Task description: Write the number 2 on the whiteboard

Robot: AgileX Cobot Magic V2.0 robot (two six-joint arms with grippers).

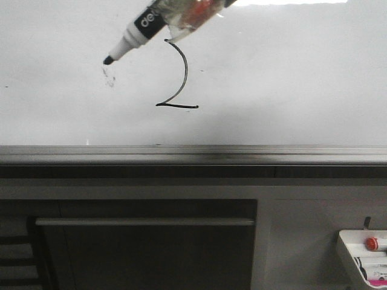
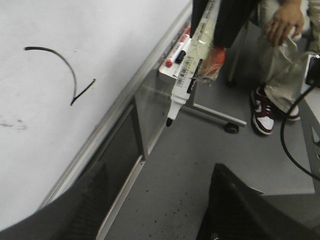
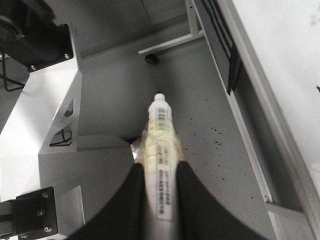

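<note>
Already we see the number 2 (image 1: 178,78) drawn on the whiteboard (image 1: 290,72) — a thin black curve bulging toward 3 o'clock that ends in a short flat base line, a little left of the board's middle in the front view. At about 9 o'clock from the figure lies a faint dark smudge (image 1: 109,77). The marker (image 1: 142,30) slants in from 12 o'clock, its black tip pointing toward 8 o'clock and ending just above the smudge; whether the tip touches the board we cannot tell.

From the right wrist view, our right gripper (image 3: 159,192) has its two dark fingers (image 3: 132,200) pressed against both sides of the marker's taped barrel — clamped on it, tip pointing away.

Our left gripper shows only as two dark fingers (image 2: 240,205) at the edge of its own view, spread well apart with nothing between them.

Below the board runs the grey rail (image 1: 193,154). At about 4 o'clock in the front view sits a small white tray (image 1: 351,251) with a red-capped item (image 1: 371,243).
</note>
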